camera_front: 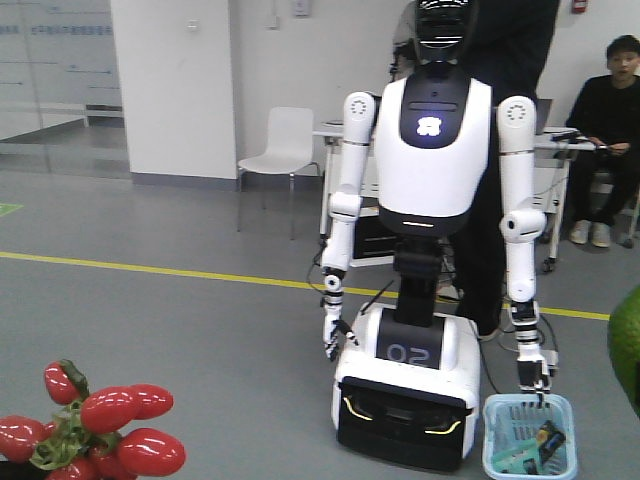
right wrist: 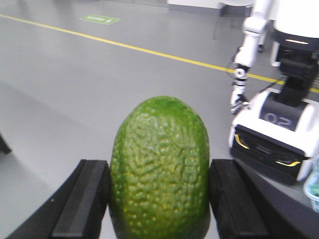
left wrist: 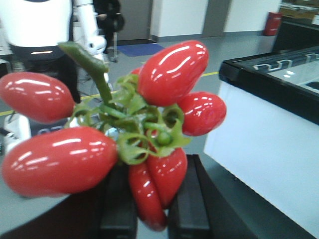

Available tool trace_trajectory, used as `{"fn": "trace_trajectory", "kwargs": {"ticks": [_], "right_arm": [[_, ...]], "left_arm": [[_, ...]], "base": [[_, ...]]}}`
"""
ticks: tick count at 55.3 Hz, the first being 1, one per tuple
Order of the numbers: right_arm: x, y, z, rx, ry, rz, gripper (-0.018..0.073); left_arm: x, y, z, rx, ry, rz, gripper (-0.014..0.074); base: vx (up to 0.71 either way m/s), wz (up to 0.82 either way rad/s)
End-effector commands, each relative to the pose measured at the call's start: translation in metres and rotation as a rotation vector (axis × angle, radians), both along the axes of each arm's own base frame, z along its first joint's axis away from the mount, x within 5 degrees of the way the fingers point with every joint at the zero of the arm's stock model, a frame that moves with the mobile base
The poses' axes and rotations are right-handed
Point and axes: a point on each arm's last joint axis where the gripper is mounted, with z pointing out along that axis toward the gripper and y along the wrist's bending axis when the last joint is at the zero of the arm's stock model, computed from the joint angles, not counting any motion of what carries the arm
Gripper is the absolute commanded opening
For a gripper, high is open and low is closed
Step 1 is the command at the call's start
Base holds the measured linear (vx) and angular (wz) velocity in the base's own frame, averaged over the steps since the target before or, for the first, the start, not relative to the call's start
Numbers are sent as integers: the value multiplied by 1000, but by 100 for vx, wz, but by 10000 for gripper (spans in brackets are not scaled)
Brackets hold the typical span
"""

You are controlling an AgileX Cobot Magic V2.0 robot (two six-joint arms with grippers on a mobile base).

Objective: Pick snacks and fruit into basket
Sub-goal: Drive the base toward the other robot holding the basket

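Front view first: we see the red fruit cluster (camera_front: 90,425) at the bottom-left corner, close to the lens, and a sliver of green avocado (camera_front: 627,345) at the right edge. Across the grey floor (camera_front: 180,320) stands a white humanoid robot (camera_front: 432,250) on a wheeled base marked "02". Its lowered hand (camera_front: 533,375) hangs just above the blue basket (camera_front: 528,437), which sits on the floor beside that base. We can make out a dark item and a pale green one inside the basket, too small to identify. A yellow line (camera_front: 150,268) crosses the floor; a white chair (camera_front: 275,150) and a seated person (camera_front: 610,130) are at the back.

Left wrist view: our left gripper (left wrist: 152,209) is clenched on the cluster's lower fruits, black fingers (left wrist: 118,209) pressing from both sides. The cluster fills the frame, green stem pointing up-left, leaves in the middle. A white cabinet with dark glass top (left wrist: 279,99) is on the right; the humanoid shows behind at upper left.

Right wrist view: our right gripper (right wrist: 159,204) grasps the avocado, which stands upright, bumpy skin facing us, touching both black fingers (right wrist: 82,199). The humanoid's base and the yellow line are behind it, and a sliver of the basket's rim (right wrist: 313,186) shows at the right edge.
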Motion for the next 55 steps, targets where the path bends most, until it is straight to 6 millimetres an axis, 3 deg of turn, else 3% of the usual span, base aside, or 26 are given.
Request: {"fn": "trace_trajectory", "kwargs": {"ticks": [1,32,55], "right_arm": [[-1,-1,16,26,-113,13,-7],[-1,-1,16,26,-113,13,-7],[-1,-1,16,26,-113,13,-7]], "left_arm": [[1,1,9,8,-38,17,0],[1,2,9,8,-39,20,0],[1,2,9,8,-39,21,0]], "base": [[18,-58],[22,-45],[28,-16]]}}
